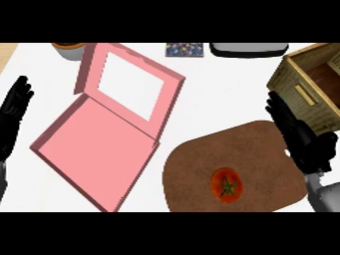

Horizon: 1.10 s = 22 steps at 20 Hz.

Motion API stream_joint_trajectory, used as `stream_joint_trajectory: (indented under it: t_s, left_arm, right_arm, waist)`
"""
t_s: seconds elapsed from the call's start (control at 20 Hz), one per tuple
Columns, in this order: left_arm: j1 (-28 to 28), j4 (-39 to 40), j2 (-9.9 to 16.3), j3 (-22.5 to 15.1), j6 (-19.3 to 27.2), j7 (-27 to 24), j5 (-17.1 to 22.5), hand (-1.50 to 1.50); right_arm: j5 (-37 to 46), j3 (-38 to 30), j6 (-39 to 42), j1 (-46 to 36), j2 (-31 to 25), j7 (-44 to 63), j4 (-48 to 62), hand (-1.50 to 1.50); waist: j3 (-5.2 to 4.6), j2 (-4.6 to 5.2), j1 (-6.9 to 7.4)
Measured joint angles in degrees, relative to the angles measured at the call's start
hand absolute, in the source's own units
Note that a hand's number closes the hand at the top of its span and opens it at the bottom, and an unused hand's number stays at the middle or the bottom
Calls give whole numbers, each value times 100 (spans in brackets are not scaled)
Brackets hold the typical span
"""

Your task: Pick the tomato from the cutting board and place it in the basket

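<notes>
Tomato (pixel 227 185) sits low on the cutting board (pixel 202 159), my right hand (pixel 305 137) beside it with fingers straight and released; probably light, smooth, bruisable, so I'd cup its round sides.

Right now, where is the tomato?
In the head view, the tomato lies on the brown cutting board, lower right, below the basket, left of the right hand.

Evenly and brightly lit from above; no glare on the white counter (pixel 202 99). Cast almost no shadows. Showed soft edges throughout.
</notes>
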Motion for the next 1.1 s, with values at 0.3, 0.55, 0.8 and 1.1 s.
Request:
stream_joint_trajectory:
  t_s: [0.3, 0.55, 0.8, 1.1]
  left_arm:
    - [555, 411, -573, -311, -8, 640, 177, 0]
    - [775, 465, -767, -497, -61, 1130, 248, 0]
    - [1033, 250, -750, -479, 8, 1378, 233, 0]
    - [1362, 119, -701, -322, 80, 1503, 277, 0]
  right_arm:
    - [-23, 63, 92, -515, 519, -611, -834, 150]
    - [1088, 1307, -22, -890, 1015, -978, -1382, -150]
    - [2698, 2283, -1096, -824, 1492, -478, -1364, -150]
    - [4462, 2276, -1505, -1075, 744, 894, -1397, -150]
  waist:
    - [-30, -124, 44]
    - [4, -196, 151]
    - [22, -254, 65]
    - [5, -377, -262]
